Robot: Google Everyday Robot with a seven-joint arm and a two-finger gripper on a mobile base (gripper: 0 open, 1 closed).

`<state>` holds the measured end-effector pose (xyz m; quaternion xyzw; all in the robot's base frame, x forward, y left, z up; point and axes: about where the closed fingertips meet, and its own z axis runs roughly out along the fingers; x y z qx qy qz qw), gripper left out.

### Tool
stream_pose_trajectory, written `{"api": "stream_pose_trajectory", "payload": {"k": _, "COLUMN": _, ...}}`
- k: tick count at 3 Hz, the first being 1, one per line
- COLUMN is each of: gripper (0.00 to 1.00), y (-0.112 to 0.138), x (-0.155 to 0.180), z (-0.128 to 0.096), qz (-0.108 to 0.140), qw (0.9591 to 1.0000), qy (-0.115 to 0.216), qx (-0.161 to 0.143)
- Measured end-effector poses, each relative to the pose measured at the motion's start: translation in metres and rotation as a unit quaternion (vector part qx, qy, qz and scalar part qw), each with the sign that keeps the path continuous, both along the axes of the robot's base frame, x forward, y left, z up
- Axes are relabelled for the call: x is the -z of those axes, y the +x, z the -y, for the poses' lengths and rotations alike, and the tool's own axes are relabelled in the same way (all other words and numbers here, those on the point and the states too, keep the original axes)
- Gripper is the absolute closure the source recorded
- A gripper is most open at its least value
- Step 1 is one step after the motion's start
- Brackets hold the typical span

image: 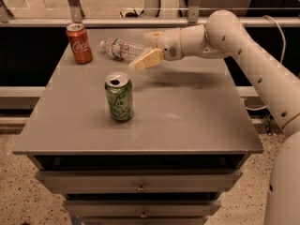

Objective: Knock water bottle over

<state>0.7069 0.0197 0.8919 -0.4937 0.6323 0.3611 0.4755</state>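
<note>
My arm extended from the right edge toward upper centre, my gripper (143, 50) spread around the base of 1 water bottle (121, 48) lying on its side at the table's (187, 121) far edge. 1 Coca-Cola can (78, 43) stood upper left and 1 green soda can (118, 97) stood mid-table, its writing unreadable.

furniture: grey table (187, 121), drawers (140, 182) with small knobs beneath | floor: speckled terrazzo (18, 191) | behind: horizontal metal rail (117, 21) with upright posts | light: dim, warm
</note>
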Motion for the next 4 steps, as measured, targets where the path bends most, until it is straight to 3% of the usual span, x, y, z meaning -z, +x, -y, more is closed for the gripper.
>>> {"api": "stream_pose_trajectory", "payload": {"k": 2, "gripper": 0.0, "y": 0.003, "x": 0.002, "z": 0.003, "qz": 0.0, "qw": 1.0, "qy": -0.004, "qx": 0.004}}
{"api": "stream_pose_trajectory", "payload": {"k": 3, "gripper": 0.0, "y": 0.009, "x": -0.003, "z": 0.026, "qz": 0.011, "qw": 0.9995, "qy": -0.012, "qx": 0.029}}
{"api": "stream_pose_trajectory", "payload": {"k": 4, "gripper": 0.0, "y": 0.016, "x": -0.018, "z": 0.084, "qz": 0.034, "qw": 0.9952, "qy": -0.031, "qx": 0.086}}
